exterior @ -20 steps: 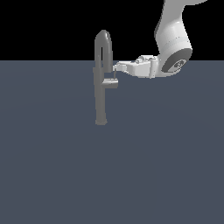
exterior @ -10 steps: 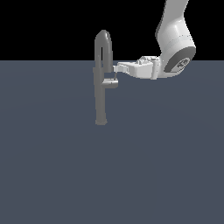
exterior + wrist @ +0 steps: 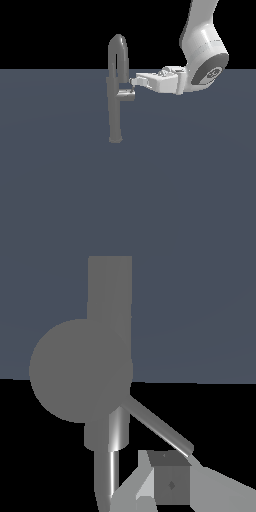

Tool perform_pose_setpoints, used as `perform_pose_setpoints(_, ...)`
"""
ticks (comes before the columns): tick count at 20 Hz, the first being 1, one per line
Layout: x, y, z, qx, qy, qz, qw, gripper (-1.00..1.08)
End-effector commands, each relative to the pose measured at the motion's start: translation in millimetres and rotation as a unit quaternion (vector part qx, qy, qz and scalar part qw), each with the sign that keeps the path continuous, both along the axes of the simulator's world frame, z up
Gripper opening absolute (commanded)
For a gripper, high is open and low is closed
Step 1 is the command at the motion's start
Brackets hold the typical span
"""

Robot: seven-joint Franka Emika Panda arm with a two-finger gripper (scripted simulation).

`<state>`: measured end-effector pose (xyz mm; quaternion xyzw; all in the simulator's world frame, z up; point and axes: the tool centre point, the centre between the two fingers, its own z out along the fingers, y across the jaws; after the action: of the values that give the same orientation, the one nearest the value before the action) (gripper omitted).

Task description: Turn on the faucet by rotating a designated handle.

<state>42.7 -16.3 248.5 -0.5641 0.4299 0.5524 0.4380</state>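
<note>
One lever job: nudging the handle (image 3: 127,95), jutting from mid-post of the faucet (image 3: 116,100) on the grey floor, with gripper (image 3: 133,81) just above its tip; finger state unreadable, pushing tangentially, avoiding spout.

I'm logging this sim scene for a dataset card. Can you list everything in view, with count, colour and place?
faucet: one, matte grey, standing upright on the floor, left of centre in the exterior view, arched spout on top.
handle: one, grey, short lever sticking out of the faucet post at mid-height toward the exterior view's right.
floor: one, flat slate blue, filling the lower part of the exterior view; black background above.
arm: one, white, coming down from the exterior view's upper right.
end effector: one, white, tips just above the handle's outer end; whether it is open or touching cannot be told.
</note>
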Motion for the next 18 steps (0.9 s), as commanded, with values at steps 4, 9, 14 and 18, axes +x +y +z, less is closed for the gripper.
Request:
perform_pose_setpoints(4, -15.9, -4.6, -27.6, 0.0, 0.008, 0.0, 1.0, -1.0)
perform_pose_setpoints(9, -13.5, -3.7, -29.7, 0.0, -0.001, 0.001, 1.0, -1.0)
perform_pose_setpoints(14, -20.6, -5.9, -67.7, 0.001, 0.01, 0.001, 1.0, -1.0)
perform_pose_setpoints(18, -11.6, -3.1, -50.8, 0.002, -0.006, 0.003, 1.0, -1.0)
